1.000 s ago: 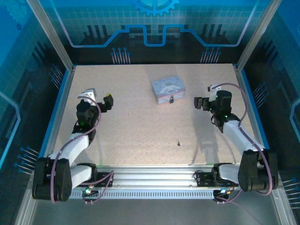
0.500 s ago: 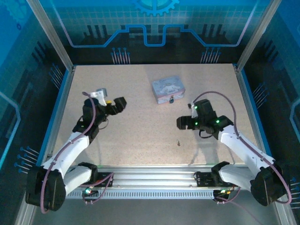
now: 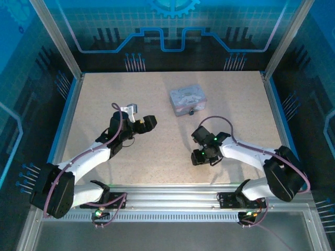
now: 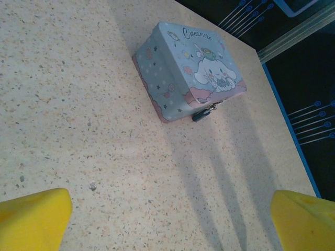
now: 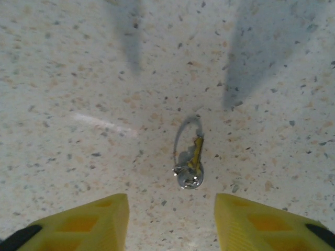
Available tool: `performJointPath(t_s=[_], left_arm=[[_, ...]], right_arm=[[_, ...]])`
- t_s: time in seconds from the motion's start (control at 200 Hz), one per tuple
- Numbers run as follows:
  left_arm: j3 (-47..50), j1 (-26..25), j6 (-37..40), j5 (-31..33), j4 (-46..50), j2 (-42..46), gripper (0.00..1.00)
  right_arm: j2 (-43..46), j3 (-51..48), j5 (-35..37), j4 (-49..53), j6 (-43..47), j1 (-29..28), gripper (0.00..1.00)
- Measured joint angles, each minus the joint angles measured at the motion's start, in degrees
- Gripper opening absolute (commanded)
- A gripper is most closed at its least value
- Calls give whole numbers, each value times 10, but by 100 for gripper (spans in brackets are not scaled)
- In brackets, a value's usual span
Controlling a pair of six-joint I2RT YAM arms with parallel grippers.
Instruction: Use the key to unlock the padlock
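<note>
On my right wrist feed, the right gripper (image 5: pixel 170 225) hangs low over the speckled table (image 3: pixel 157 167), its yellow fingertips (image 5: pixel 94 219) parted with nothing between them. The key (image 5: pixel 193 162) lies flat on the table just beyond the tips, in line with the gap, a thin wire loop at its far end. From the top camera I see this gripper (image 3: pixel 201 154) toward the near edge, right of centre. Further in and to the left, the left gripper (image 3: pixel 146 124) is spread wide and holds nothing. In its own camera it (image 4: pixel 170 219) faces the lavender tin (image 4: pixel 193 68) across bare table. The padlock (image 4: pixel 201 114) hangs at the tin's front side, touching it, well apart from the key.
</note>
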State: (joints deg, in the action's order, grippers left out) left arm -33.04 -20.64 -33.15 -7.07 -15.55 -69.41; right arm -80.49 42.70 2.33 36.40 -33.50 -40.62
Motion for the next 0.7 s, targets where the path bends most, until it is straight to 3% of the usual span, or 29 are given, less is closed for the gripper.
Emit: performJointPath(t_s=[0.29, 0.695], left_arm=[[0, 0, 0, 9, 3, 8, 99], [0, 0, 0, 17, 3, 13, 99]], right_arm=[[-60, 27, 26, 5, 0, -16, 27], [-71, 31, 42, 8, -5, -19, 13]])
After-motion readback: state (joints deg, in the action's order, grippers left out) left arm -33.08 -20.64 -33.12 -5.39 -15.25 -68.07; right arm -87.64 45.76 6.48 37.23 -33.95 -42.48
